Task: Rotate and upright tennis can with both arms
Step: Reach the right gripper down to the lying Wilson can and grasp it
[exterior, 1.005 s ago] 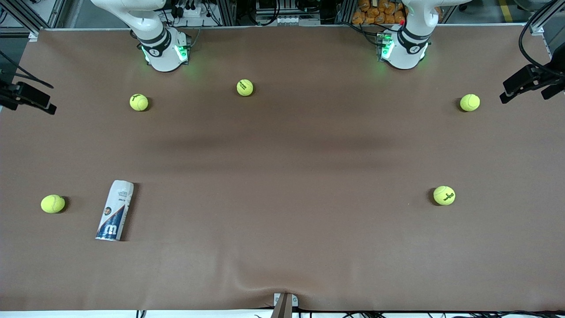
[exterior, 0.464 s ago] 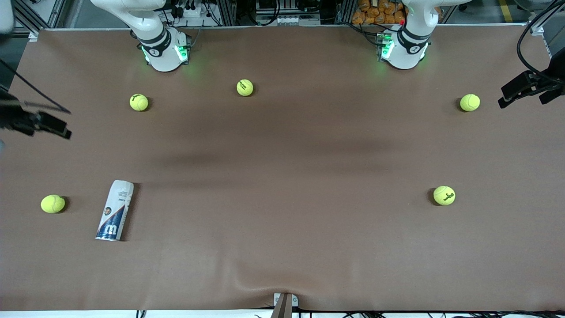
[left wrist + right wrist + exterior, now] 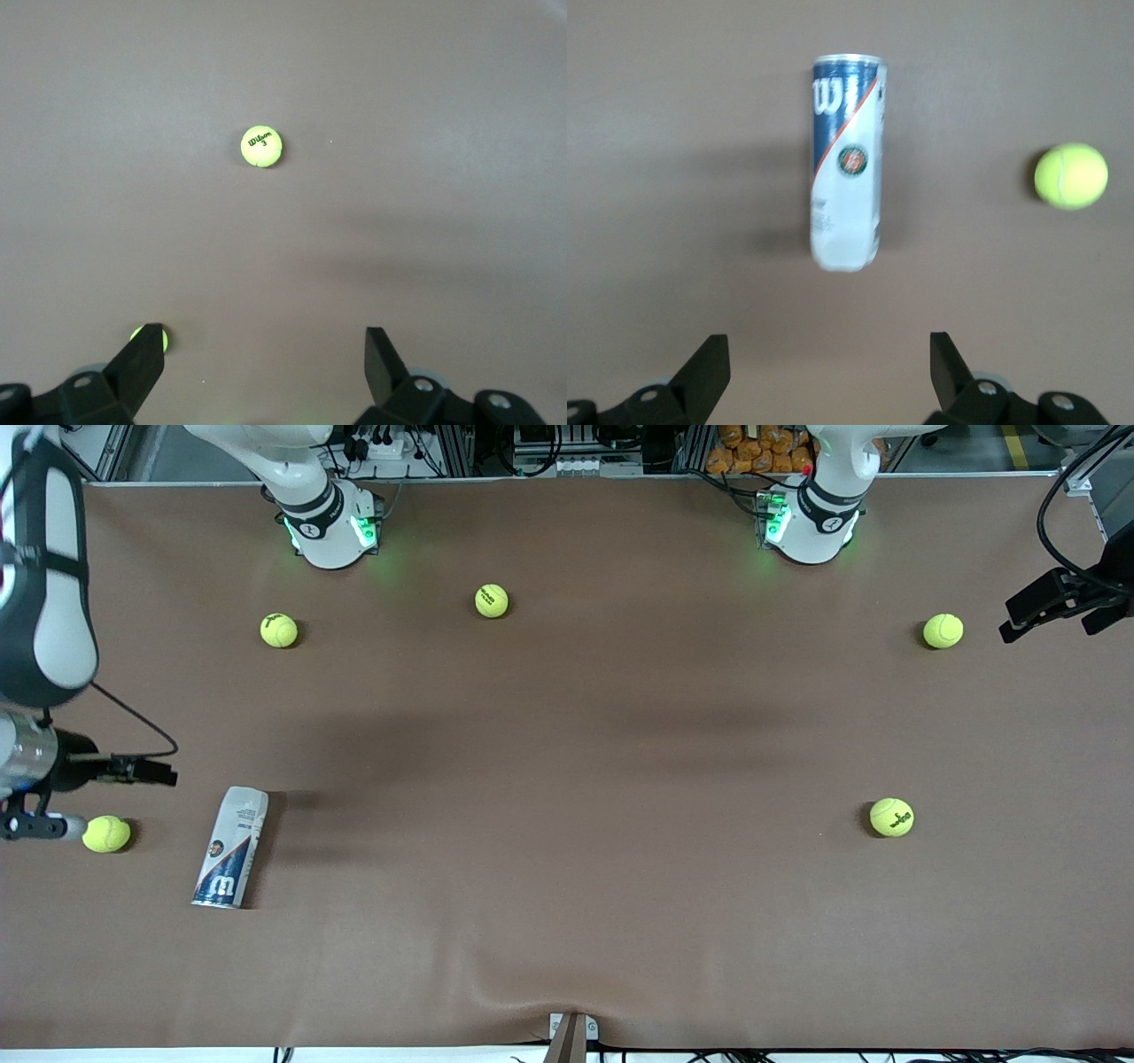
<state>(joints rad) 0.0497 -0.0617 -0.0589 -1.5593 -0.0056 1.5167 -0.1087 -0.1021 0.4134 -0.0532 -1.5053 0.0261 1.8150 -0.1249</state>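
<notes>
We could not see most of either arm: the right arm (image 3: 44,584) was cut off at the right arm's end of the front view, the left one showed only its base and a dark wrist piece at the opposite edge. In the left wrist view one ball (image 3: 142,336) was half hidden by a fingertip.

The right tool (image 3: 824,354) hung with its fingers spread wide and gripped nothing; in the front view it showed only as dark parts (image 3: 133,772) in the air over the worktop (image 3: 567,717) near the can's end. The left tool (image 3: 264,347) was also wide open and empty, above bare worktop at the left arm's end, with a ball (image 3: 261,146) ahead of it.

The tennis can (image 3: 230,847) lay flat on its side toward the right arm's end of the worktop, the W end pointing to the front camera; nothing touched it. A ball (image 3: 106,833) lay near it, apart, toward the worktop's edge.

Four other balls were well apart: (image 3: 279,630), (image 3: 492,600), (image 3: 943,631), (image 3: 891,817). The middle of the worktop was open brown surface. The front edge had a small wrinkle by a bracket (image 3: 572,1032).
</notes>
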